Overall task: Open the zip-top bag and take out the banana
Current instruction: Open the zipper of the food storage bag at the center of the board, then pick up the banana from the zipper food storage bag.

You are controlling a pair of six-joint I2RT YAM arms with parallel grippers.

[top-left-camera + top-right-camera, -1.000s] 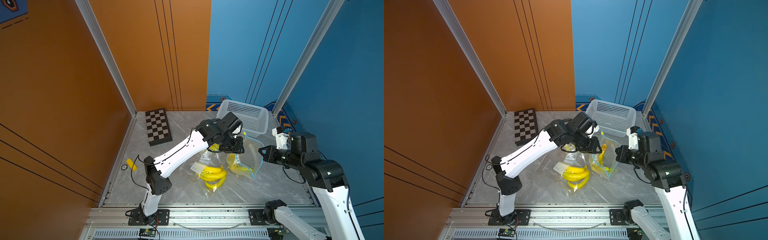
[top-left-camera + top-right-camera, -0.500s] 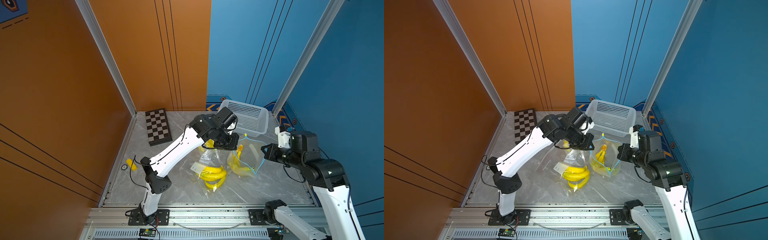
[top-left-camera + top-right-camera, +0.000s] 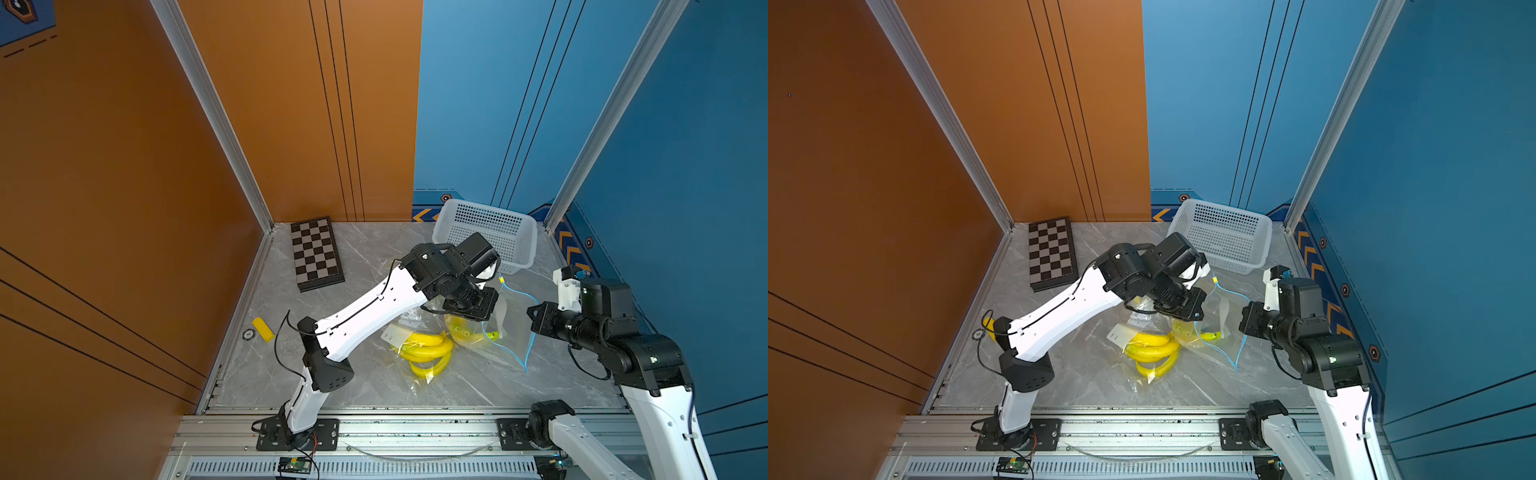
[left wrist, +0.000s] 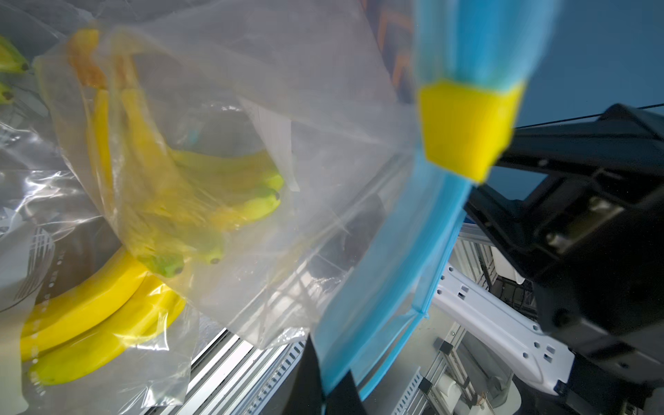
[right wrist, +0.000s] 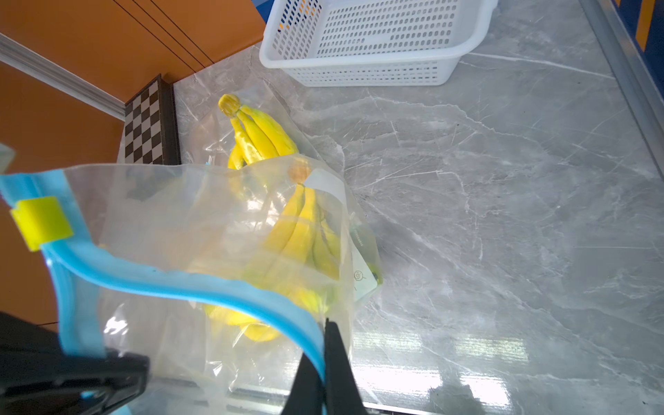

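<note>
The clear zip-top bag (image 3: 496, 332) with a blue zip rim (image 5: 179, 280) and a yellow slider (image 4: 467, 129) hangs between my two grippers, above the table. A bunch of yellow bananas (image 5: 301, 230) lies inside it, also seen through the plastic in the left wrist view (image 4: 201, 201). My left gripper (image 4: 332, 388) is shut on one side of the blue rim. My right gripper (image 5: 325, 363) is shut on the opposite side. In both top views the left gripper (image 3: 482, 309) (image 3: 1187, 309) and the right gripper (image 3: 532, 318) (image 3: 1244, 322) stand either side of the bag mouth.
A second clear bag with bananas (image 3: 424, 353) lies on the marble table just in front of the held bag. A white perforated basket (image 3: 486, 232) stands at the back right, a chessboard (image 3: 316, 253) at the back left, and a small yellow block (image 3: 262, 328) at the left edge.
My left gripper has shut on the bag's blue rim, where before it stood partly open at the bag. The right gripper has kept its hold and barely moved.
</note>
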